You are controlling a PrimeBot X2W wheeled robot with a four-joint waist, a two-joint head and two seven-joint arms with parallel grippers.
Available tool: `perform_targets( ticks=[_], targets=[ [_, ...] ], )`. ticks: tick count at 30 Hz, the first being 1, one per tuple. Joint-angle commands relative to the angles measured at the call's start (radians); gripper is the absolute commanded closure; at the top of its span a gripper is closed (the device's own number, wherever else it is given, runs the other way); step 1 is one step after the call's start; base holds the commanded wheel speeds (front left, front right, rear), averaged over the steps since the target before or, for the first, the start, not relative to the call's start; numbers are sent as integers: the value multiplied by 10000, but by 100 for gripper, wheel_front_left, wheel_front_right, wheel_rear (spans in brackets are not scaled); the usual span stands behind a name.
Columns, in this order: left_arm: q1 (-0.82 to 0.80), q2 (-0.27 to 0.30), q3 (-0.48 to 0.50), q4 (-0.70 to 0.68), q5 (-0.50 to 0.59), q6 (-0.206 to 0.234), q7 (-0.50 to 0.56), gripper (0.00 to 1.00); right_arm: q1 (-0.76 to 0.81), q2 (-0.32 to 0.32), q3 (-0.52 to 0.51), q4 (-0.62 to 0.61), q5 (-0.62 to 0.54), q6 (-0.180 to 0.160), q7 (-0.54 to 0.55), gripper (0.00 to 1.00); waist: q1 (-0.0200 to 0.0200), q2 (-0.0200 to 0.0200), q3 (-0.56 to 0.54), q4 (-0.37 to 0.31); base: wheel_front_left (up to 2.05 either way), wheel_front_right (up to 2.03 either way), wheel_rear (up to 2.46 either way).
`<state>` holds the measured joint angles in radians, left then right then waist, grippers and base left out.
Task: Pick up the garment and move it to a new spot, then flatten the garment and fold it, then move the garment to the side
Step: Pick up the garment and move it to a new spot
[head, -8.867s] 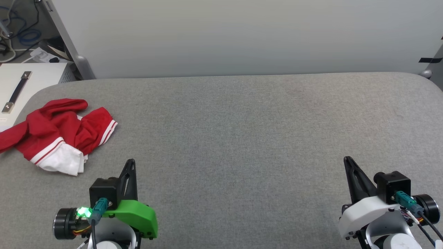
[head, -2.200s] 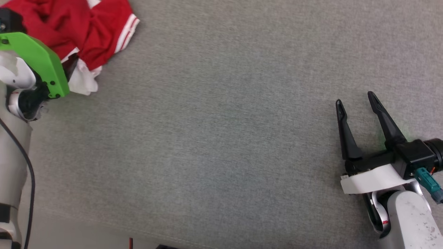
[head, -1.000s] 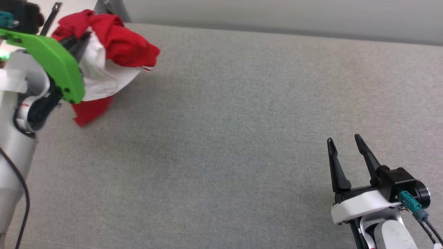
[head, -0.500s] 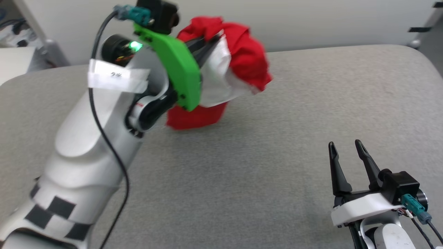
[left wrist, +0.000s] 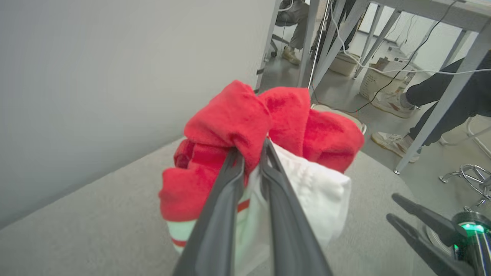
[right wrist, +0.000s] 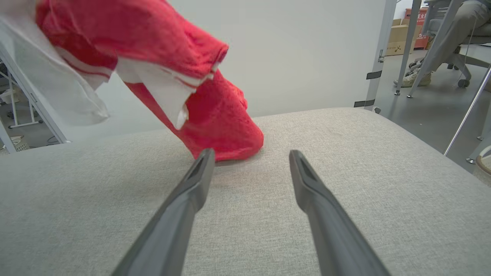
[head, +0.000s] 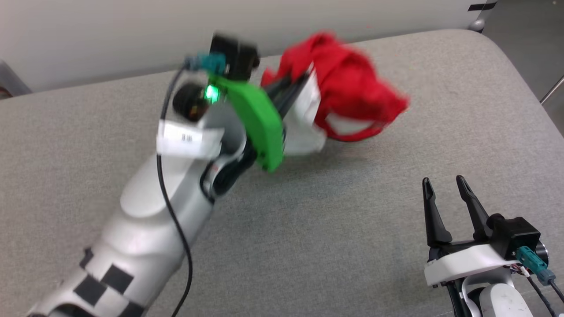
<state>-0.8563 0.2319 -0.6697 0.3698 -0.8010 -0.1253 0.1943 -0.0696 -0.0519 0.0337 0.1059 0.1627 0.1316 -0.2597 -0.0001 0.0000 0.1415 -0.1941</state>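
As left gripper (left wrist: 251,148) holds garment (left wrist: 230,119), fabric touches table (right wrist: 356,165).

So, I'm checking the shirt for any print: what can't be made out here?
Any lettering on the red short-sleeved jersey with white sleeves: hidden in every view by its own bunched folds.
Head view: jersey outline smeared by motion blur.
Right wrist view: jersey's upper part cut off by the top edge.
Left wrist view: left gripper tips buried in cloth.

A grey woven-fabric padded surface (head: 330,246) spans the frame's bottom, a plain pale wall (head: 110,35) runs along the top, and a person's white sneaker (left wrist: 389,104) sits upper right.
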Motion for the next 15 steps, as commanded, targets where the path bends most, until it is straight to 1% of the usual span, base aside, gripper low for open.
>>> perform_targets(
  ticks=[1,7,13,14,15],
  targets=[
    [615,262,-141,250,-161,-40,-52,100,-84,16,13,-42,51,-9,-20,0,1,0,304,111,0,0,0],
    [1885,883,-798,1371,-209,-50,-394,100,-268,16,60,-38,-43,-9,-20,0,1,0,723,328,0,0,0],
    [2029,1162,-963,2231,-594,-52,-746,100,-403,16,94,-3,-180,-9,-20,0,1,0,843,667,0,0,0],
    [1994,1192,-1028,2294,-658,-52,-792,78,-413,16,112,13,-202,-9,-20,0,1,0,824,723,0,0,0],
    [1939,1262,-1052,2435,-713,-52,-889,0,-420,16,141,37,-221,-9,-20,0,1,0,790,782,0,0,0]
  ],
)
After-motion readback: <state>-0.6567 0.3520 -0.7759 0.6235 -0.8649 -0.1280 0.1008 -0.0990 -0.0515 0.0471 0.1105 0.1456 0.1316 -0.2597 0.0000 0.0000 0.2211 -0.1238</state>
